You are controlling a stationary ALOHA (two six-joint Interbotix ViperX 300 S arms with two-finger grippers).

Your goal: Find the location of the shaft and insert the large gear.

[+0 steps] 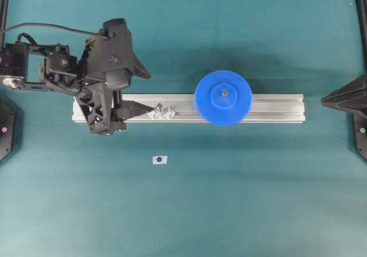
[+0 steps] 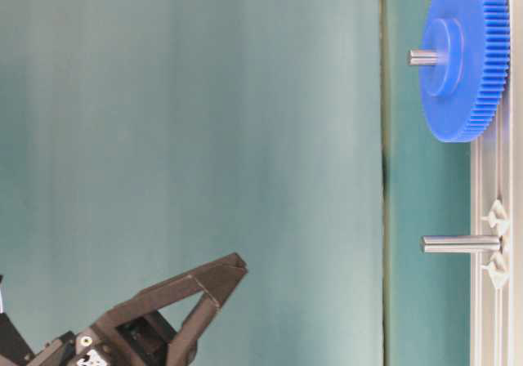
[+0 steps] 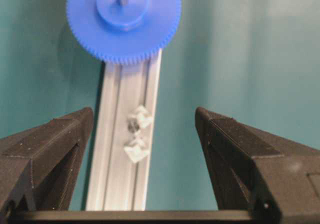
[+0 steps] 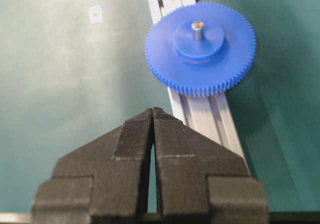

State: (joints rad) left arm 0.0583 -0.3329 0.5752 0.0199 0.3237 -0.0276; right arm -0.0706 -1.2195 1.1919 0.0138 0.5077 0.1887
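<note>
The large gear (image 1: 223, 97) was seated on a pin just right of the aluminium rail's (image 1: 275, 108) middle. The left claw (image 3: 145, 134) was spread empty above the bracketed shaft (image 2: 458, 243); the right claw (image 4: 152, 115) was closed.

A teal worktop (image 1: 229, 211) carries a silver aluminium rail (image 1: 275, 108) lying left to right across its middle. Nearer than the rail, left of centre and well apart from it, a small white tag (image 1: 160, 160) with a dark dot lies flat.
</note>
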